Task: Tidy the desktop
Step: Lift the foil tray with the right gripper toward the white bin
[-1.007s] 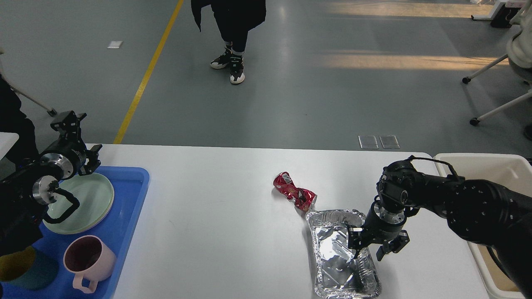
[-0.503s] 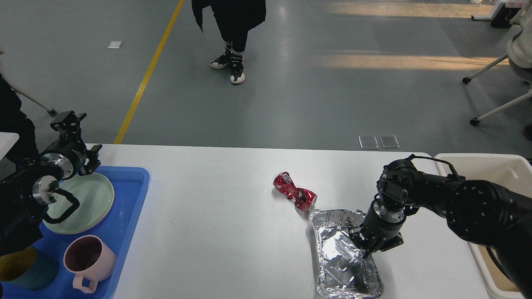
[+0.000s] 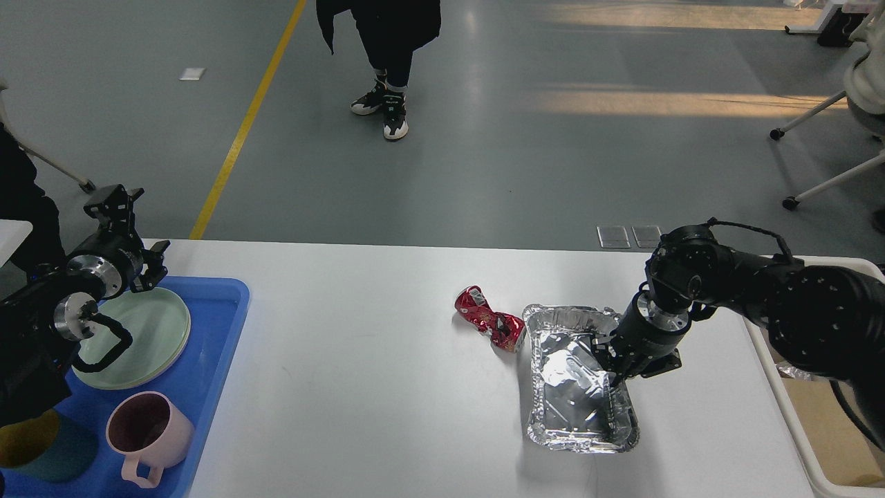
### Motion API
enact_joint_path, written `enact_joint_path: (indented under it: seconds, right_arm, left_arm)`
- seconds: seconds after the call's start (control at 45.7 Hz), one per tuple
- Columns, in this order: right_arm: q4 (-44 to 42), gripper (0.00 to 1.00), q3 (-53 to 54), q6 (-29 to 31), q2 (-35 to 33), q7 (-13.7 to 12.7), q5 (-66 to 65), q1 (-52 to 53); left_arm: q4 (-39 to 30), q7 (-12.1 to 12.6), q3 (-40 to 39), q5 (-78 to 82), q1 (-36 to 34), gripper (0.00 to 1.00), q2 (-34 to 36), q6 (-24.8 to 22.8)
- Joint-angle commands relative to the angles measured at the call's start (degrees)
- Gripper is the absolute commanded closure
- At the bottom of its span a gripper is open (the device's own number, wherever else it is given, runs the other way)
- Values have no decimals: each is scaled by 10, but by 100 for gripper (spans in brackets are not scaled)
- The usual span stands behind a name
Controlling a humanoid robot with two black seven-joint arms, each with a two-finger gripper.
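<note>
The white desktop spans the view. A crumpled foil tray lies right of centre, and my right gripper is shut on its right rim, the tray hanging tilted just above the surface. A crushed red can touches the foil tray's far left corner. My left gripper hovers over the far left corner of the desktop, above a blue tray; its fingers are wide open.
The blue tray holds a pale green plate, a pink mug and a yellow-and-teal cup. A cream bin stands off the right edge. A person stands beyond the table, with office chairs at far right.
My right gripper closed on the foil tray's right rim, then moved up and away from me, carrying the tray against the red can. The left arm stayed still.
</note>
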Motion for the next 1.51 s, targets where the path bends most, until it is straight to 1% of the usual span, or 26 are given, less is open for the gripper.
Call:
enact_joint_path:
  seconds: [0.0, 0.241, 0.482, 0.613, 0.832, 1.051, 1.27, 1.379, 1.489]
  right_arm:
    - [1, 100, 0, 0, -13, 0, -1, 10]
    - [25, 100, -1, 0, -54, 0, -1, 50]
    - [73, 100, 0, 0, -115, 0, 0, 140]
    - [85, 100, 1, 0, -142, 0, 0, 194]
    - [86, 100, 0, 0, -161, 0, -1, 260]
    - [86, 100, 0, 0, -168, 0, -1, 287]
    - [85, 100, 0, 0, -201, 0, -1, 312]
    - [79, 100, -2, 0, -210, 0, -4, 314]
    - [77, 100, -3, 0, -234, 0, -6, 314]
  left_arm:
    - [0, 0, 0, 0, 0, 4, 0, 0]
    - [0, 0, 0, 0, 0, 4, 0, 0]
    - [0, 0, 0, 0, 0, 4, 0, 0]
    - [0, 0, 0, 0, 0, 4, 0, 0]
    - [0, 0, 0, 0, 1, 4, 0, 0]
    - [0, 0, 0, 0, 0, 4, 0, 0]
    - [0, 0, 0, 0, 0, 4, 0, 0]
    - [0, 0, 0, 0, 0, 4, 0, 0]
    - [0, 0, 0, 0, 0, 4, 0, 0]
